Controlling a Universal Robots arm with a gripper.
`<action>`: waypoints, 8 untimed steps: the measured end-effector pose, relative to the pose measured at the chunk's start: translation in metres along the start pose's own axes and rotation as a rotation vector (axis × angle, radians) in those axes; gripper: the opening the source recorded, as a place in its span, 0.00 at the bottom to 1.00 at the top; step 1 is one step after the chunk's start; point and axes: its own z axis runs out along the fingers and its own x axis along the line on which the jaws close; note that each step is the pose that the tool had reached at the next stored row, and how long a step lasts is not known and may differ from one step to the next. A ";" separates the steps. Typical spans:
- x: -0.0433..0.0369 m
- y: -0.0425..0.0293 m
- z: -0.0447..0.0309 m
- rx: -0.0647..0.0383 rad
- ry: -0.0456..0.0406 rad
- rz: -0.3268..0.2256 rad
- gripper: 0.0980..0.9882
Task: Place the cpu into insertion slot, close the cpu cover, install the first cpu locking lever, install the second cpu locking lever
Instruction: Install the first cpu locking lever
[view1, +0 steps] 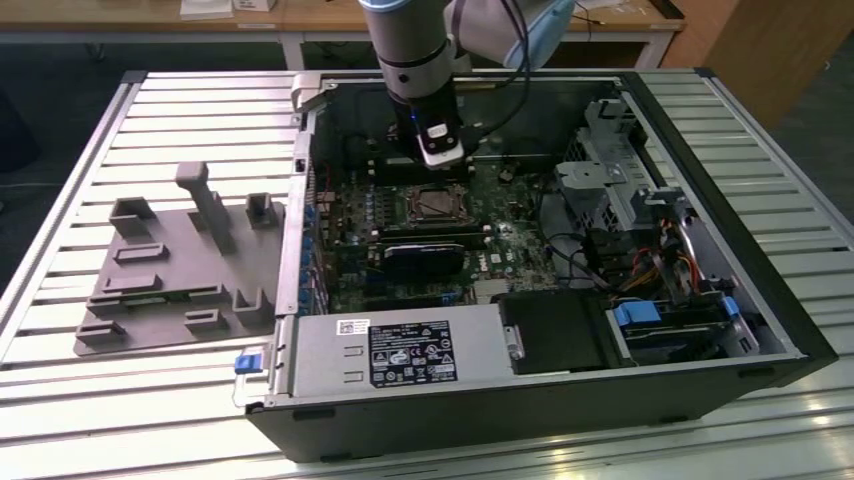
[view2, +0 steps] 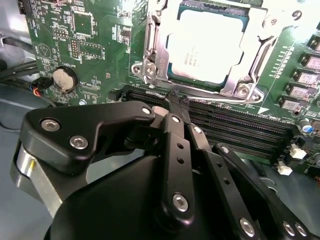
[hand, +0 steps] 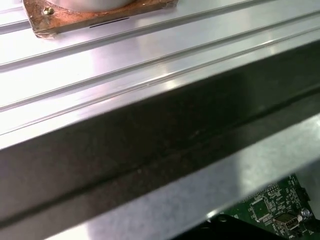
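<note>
1. An open computer case (view1: 747, 290) lies on its side on the slatted metal tabletop (view1: 200, 110), with its green circuit board (view1: 354, 215) facing up.
2. On the tabletop toward the exterior view's left sits a grey moulded fixture tray (view1: 160, 285), well apart from the board.
3. Inside the case, a black heatsink block (view1: 420, 258) lies just beside the insertion slot (view1: 434, 204). A power supply box (view1: 400, 355) fills the near corner, and drive bays with loose cables (view1: 627, 215) crowd the exterior view's right.
4. In the second wrist view, long black memory slots (view2: 240, 127) run between the end effector and the socket, and a round coin battery (view2: 65, 79) sits on the board off to one side.
5. The first wrist view shows the dark case wall (hand: 150, 140), the ribbed tabletop beyond it, a copper-coloured plate (hand: 75, 15) and a corner of the board.
6. The cpu (view2: 207, 42) is seated in the insertion slot, its pale face showing through the window of the cpu cover (view2: 159, 32), which lies down flat around it.
7. The end effector (view2: 176, 102) reaches down into the case over the socket area (view1: 441, 160). Its fingers (view2: 172, 145) are drawn together at the tips with nothing visible between them.
8. The tips sit at the socket frame's edge nearest the memory slots; I cannot tell whether they touch it.
</note>
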 end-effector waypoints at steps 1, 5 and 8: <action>0.0000 0.0000 0.0002 0.001 -0.0010 0.003 0.00; 0.0002 -0.0001 0.0008 0.007 -0.0040 0.010 0.00; 0.0003 -0.0002 0.0016 0.010 -0.0061 0.015 0.00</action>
